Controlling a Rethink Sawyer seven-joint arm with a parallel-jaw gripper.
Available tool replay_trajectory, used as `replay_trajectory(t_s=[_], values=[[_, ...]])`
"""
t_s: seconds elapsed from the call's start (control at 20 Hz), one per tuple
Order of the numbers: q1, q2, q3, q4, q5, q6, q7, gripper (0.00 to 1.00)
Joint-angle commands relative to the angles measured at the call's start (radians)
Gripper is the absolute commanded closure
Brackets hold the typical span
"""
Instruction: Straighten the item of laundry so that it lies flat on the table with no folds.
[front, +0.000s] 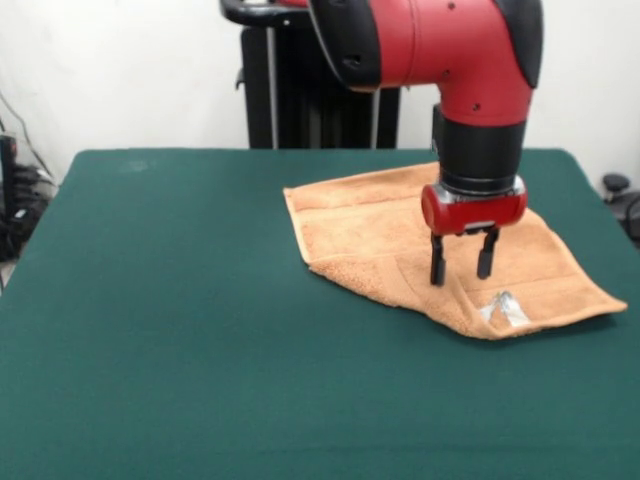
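- Light-orange terry towel (400, 225) on dark green felt worktop (180, 330), toward the far right part of it, well clear of the near edge.
- Not flat yet: near portion doubled over, with a diagonal fold edge from the towel's near-left side down to its nearest corner.
- Far-left corner and far edge of the towel look spread and square; woven border band visible along the left side.
- Small white label (503, 308) exposed on the folded flap, close to the towel's nearest corner.
- Right corner of the towel pointing out toward the worktop's right edge, lying low, no obvious bunching there.
- Gripper (462, 258) over the towel's middle, just left of and above the label, pointing straight down.
- Fingers parted with a clear gap, nothing between them; tips at or just above the cloth, contact impossible to confirm from this angle.
- Progress estimate: roughly half done, the far half laid out, the near flap left to unfold.
- Likely remaining: pinch the flap near the label, pull it toward the near-left away from the towel's centre, then check for leftover wrinkles.
- Risk: dragging the whole towel instead of opening the fold.
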Motion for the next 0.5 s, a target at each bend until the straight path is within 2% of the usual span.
replay_trajectory(t_s=[0.05, 0.5], values=[[0.009, 0.076, 0.026, -0.015, -0.041, -0.060, 0.079, 0.00], [0.027, 0.096, 0.010, -0.043, -0.029, -0.067, 0.092, 0.00]])
